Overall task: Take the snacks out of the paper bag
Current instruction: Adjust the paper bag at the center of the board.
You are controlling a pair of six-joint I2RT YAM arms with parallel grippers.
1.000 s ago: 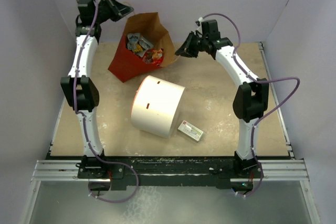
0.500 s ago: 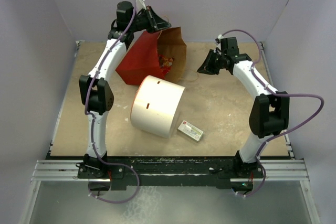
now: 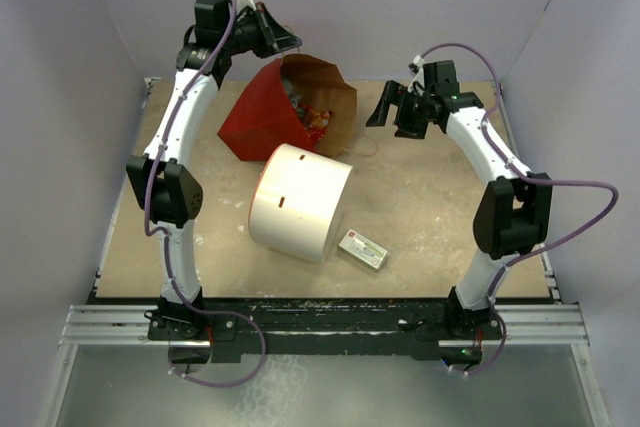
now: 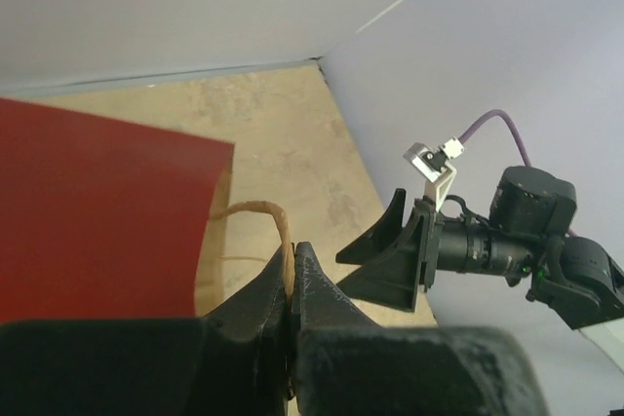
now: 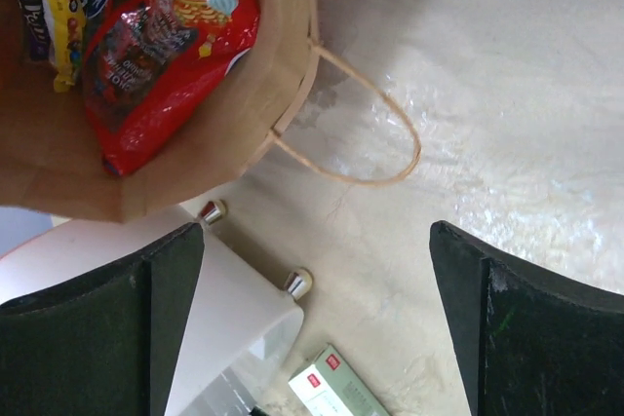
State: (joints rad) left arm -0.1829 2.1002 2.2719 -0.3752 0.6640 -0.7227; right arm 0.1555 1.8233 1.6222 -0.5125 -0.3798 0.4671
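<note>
The left hand (image 4: 292,262) is pinched tight on 1 twisted handle (image 4: 255,209) of the paper bag (image 3: 255,119). It holds that edge up off the counter (image 3: 420,197), so the mouth faces the right hand (image 5: 314,231). That hand is spread wide, gripping nothing, just beside the opening. The snacks (image 3: 308,115) sit inside. The red cookie bag (image 5: 166,41) lies nearest, ahead and left of its fingers, lengthwise into the bag.

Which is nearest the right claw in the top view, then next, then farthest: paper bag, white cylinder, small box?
1. paper bag, at the back, just beside the right claw.
2. white cylinder, mid-table, on its side.
3. small box, toward the near edge.
</note>
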